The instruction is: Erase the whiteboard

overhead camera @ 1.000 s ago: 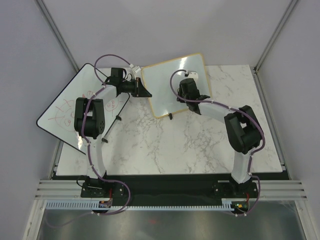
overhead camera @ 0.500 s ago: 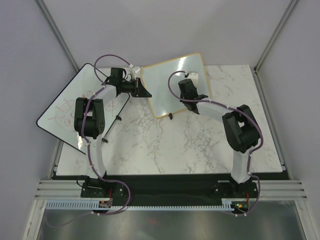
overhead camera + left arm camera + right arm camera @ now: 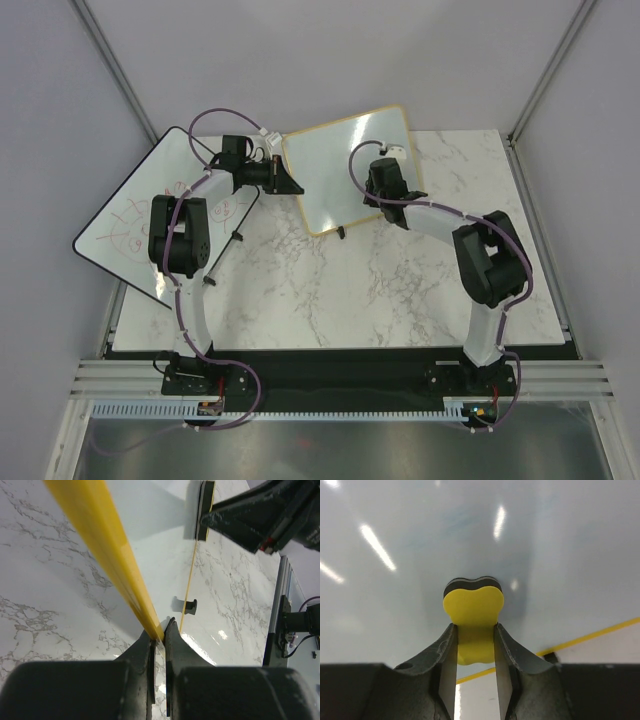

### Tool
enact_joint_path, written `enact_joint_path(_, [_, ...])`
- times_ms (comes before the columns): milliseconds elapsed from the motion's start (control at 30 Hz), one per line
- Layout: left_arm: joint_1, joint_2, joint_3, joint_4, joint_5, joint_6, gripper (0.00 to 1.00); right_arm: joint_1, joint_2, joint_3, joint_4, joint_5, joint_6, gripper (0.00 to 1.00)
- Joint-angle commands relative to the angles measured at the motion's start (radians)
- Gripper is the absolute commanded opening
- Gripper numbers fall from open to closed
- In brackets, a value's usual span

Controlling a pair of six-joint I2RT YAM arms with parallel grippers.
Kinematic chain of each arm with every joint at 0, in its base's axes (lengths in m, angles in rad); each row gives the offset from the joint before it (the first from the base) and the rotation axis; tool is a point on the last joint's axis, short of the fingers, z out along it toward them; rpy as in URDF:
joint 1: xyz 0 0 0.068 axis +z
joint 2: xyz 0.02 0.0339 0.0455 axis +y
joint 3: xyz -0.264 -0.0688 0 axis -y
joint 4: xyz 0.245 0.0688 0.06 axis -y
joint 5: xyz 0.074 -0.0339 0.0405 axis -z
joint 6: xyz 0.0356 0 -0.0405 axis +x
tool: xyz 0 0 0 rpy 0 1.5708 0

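The small whiteboard point(image 3: 340, 165) with a tan wooden frame stands tilted at the back of the marble table. My left gripper point(image 3: 290, 185) is shut on its left edge; the left wrist view shows the frame point(image 3: 115, 560) pinched between the jaws point(image 3: 159, 632). My right gripper point(image 3: 385, 172) is shut on a yellow eraser point(image 3: 473, 607) with a black felt pad, pressed flat on the board's white face point(image 3: 420, 540). The eraser also shows in the left wrist view point(image 3: 204, 511). The face looks clean where it shows.
A larger black-edged whiteboard point(image 3: 130, 215) with red scribbles leans at the left, behind the left arm. One black foot point(image 3: 189, 606) of the small board rests on the marble table point(image 3: 330, 300). Grey walls enclose the back and sides.
My right gripper with the eraser has slid across the board face, first up and left, then back right toward the board's right edge. The left gripper and board stay put.
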State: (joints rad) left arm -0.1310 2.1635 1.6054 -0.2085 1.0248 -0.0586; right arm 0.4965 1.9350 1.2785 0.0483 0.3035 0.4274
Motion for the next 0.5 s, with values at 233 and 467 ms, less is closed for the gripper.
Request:
enact_joint_path(233, [-0.033,-0.041,0.021,-0.002,-0.048,0.195,0.02,-0.078,0.076,-0.041,-0.067,0.086,-0.036,0.00])
enact_joint_path(467, [-0.035,-0.037,0.030,-0.005,-0.046,0.190,0.02,0.119,0.116,0.064,0.025,-0.024,-0.116,0.00])
